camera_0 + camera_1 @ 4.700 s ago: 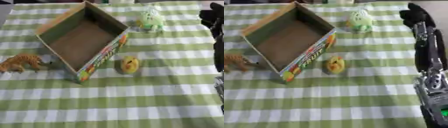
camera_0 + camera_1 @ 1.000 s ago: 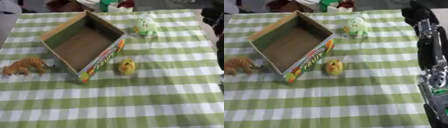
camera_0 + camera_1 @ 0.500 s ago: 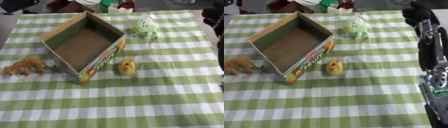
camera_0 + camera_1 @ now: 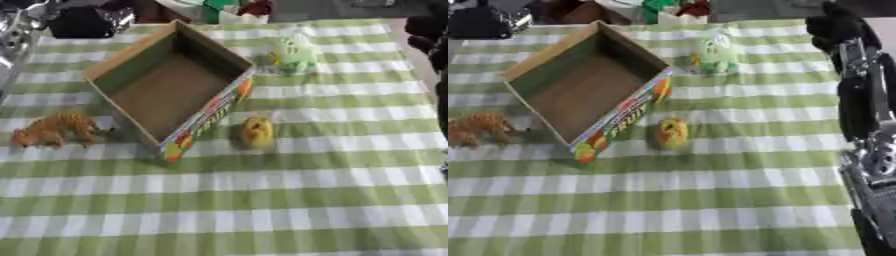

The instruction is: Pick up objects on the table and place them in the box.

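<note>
Box (image 4: 166, 90) still empty; only the left hand moved since a second ago. Right hand (image 4: 837, 27) stays at two o'clock (grip unreadable), toys untouched.

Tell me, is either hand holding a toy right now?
No. The right hand is up at the far right edge, apart from every toy; the left hand is at the top left edge, empty.

Both views look steeply down from the robot's head at the checked surface (image 4: 289, 200), set side by side. They share the box (image 4: 171, 90) and the toys around it; the right eye view alone shows the right arm (image 4: 859, 110) along its right edge.
</note>
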You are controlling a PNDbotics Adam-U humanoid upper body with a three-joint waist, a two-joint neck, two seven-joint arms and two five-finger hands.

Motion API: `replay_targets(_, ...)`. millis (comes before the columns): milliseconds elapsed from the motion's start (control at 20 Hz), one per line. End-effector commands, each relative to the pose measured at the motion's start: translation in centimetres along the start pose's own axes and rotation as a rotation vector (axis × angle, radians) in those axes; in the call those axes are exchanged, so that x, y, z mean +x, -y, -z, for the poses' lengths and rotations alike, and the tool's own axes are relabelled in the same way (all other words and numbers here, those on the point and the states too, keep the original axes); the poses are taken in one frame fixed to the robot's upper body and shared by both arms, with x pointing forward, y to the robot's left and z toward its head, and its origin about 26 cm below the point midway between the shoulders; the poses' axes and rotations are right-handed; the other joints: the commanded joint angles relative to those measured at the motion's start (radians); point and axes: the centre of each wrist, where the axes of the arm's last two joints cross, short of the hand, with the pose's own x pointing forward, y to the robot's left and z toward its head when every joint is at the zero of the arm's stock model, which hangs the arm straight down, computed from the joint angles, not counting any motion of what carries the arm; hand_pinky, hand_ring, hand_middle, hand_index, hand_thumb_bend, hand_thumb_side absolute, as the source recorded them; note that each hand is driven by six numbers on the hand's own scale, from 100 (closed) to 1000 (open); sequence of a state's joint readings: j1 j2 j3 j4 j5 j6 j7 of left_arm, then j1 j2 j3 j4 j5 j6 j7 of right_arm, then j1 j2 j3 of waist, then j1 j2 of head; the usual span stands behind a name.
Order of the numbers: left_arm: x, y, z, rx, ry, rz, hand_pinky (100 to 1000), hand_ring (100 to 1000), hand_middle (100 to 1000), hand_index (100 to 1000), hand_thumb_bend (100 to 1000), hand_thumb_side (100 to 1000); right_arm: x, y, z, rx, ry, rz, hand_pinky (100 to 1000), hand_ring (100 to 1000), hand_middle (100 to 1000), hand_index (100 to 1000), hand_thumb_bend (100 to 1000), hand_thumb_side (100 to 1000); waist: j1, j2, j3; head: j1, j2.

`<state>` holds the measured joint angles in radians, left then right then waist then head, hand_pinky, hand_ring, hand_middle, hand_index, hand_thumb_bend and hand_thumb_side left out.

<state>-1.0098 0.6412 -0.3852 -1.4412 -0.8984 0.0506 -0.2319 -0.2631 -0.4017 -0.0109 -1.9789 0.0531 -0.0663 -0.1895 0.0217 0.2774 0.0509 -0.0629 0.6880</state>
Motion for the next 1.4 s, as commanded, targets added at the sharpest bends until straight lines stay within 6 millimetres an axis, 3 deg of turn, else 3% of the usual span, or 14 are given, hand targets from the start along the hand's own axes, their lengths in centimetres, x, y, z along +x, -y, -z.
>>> replay_targets(50,-0.4,-1.6,0.2,-0.008,-0.007,0.029,670,832,824,913,427,1000,0.7,0.4,0.3,0.010,0.032,-0.011,879,845,755,910,100,1000,-0.002,-0.019,0.001,0.001,0.002)
replay_targets(100,-0.6,-1.3,0.1,-0.037,-0.014,0.033,681,842,838,928,623,1000,0.7,0.4,0.3,0.010,0.031,-0.013,879,846,755,910,100,1000,0.000,-0.016,0.002,-0.005,-0.002)
replay_targets(250,-1.4,0.0,-0.2,-0.132,-0.023,0.035,699,854,853,955,646,1000,0.7,0.4,0.3,0.012,0.030,-0.015,879,846,755,910,100,1000,0.002,-0.015,0.000,-0.011,-0.005)
replay_targets(500,-2.4,0.2,-0.8,-0.222,-0.008,0.047,712,858,875,1000,660,1000,0.7,0.5,0.3,0.012,0.028,-0.017,879,847,755,910,100,1000,0.003,-0.014,0.001,-0.016,-0.006)
replay_targets(1250,-4.5,-2.4,-5.1,-0.400,0.005,0.058,727,879,898,1000,681,946,0.7,0.6,0.3,0.013,0.029,-0.030,880,847,756,910,100,1000,0.006,-0.001,0.004,-0.040,-0.008)
replay_targets(1400,-4.7,-2.9,-6.1,-0.446,0.000,0.069,724,877,891,1000,737,971,0.7,0.6,0.4,0.015,0.031,-0.031,880,848,755,910,100,1000,0.007,0.002,0.002,-0.040,-0.008)
